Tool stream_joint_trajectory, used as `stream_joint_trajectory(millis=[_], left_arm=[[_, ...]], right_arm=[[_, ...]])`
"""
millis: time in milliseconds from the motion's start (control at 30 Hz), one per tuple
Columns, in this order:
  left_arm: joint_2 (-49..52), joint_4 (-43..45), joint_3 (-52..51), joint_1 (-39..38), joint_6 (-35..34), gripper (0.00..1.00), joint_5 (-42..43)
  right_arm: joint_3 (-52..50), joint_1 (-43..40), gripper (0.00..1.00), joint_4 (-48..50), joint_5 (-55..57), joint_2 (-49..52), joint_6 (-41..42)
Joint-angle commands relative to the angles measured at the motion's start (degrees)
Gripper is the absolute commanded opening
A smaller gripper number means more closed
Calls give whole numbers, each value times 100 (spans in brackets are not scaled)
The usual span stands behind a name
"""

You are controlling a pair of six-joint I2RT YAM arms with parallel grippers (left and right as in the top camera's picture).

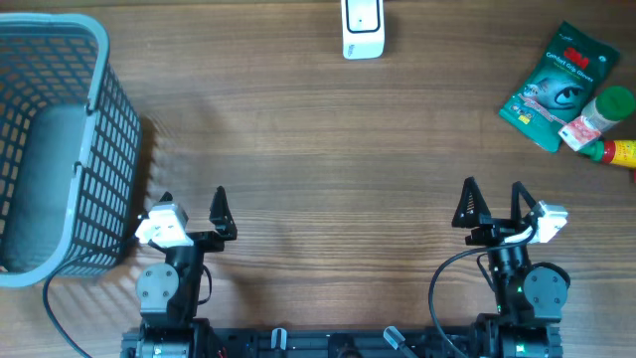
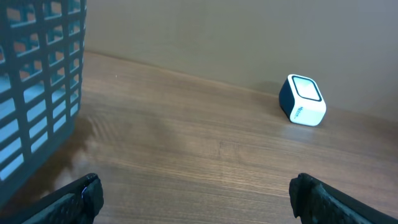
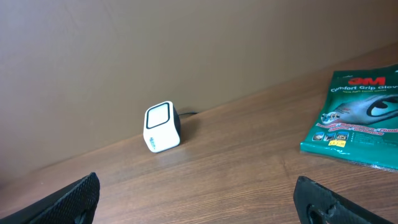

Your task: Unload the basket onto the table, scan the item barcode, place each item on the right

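A white and dark barcode scanner (image 1: 363,28) stands at the far middle edge of the wooden table; it also shows as the scanner (image 2: 303,101) in the left wrist view and the scanner (image 3: 161,127) in the right wrist view. The items lie at the far right: a green 3M glove packet (image 1: 550,85), a small bottle with a green cap (image 1: 599,114) and a yellow and red item (image 1: 621,151) cut by the frame edge. My left gripper (image 1: 192,204) and right gripper (image 1: 494,194) rest near the front edge, both open and holding nothing, far from the items.
A grey plastic basket (image 1: 114,129) fills the left side, close beside the left gripper; its wall (image 2: 37,81) shows at the left of the left wrist view. The glove packet (image 3: 357,118) lies ahead and to the right of the right gripper.
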Motion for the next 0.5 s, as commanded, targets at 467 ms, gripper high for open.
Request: stream_joint_trajectory(millis=[467], left_arm=[[-308,-4,-59,31,693,100,118]], right_arm=[[-79,-13,100,31,79,-79,39]])
